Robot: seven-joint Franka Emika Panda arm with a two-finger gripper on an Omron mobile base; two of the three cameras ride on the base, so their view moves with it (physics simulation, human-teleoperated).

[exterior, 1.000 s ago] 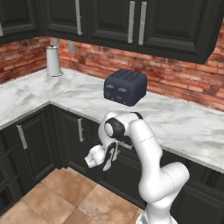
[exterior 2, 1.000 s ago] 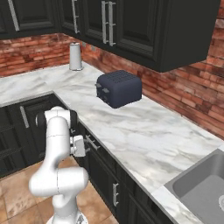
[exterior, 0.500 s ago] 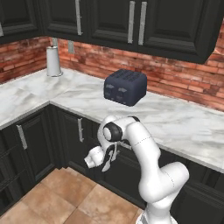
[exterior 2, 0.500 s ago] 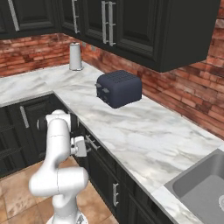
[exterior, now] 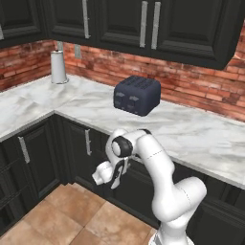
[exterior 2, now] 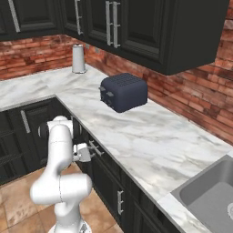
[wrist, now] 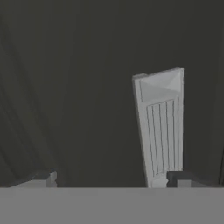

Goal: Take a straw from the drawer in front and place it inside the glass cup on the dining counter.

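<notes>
My gripper point(wrist: 111, 179) is open and faces the black drawer front point(wrist: 78, 96) at close range. The drawer's silver bar handle point(wrist: 159, 127) stands between the two fingertips, close to the right one point(wrist: 179, 177). In the base views the gripper point(exterior: 112, 174) point(exterior 2: 86, 152) sits low under the marble worktop's edge, right at the handle point(exterior 2: 96, 148). The drawer looks shut. The straw, the glass cup and the dining counter are out of view.
A dark toaster point(exterior: 137, 95) point(exterior 2: 124, 92) stands on the marble worktop by the brick wall, and a white cylinder point(exterior: 58, 67) stands in the corner. A sink point(exterior 2: 214, 191) lies at the right. Black cabinet doors point(exterior: 23, 149) flank the tiled floor point(exterior: 72, 215).
The arm's elbow has sunk slightly. The gripper has stayed open at the drawer handle.
</notes>
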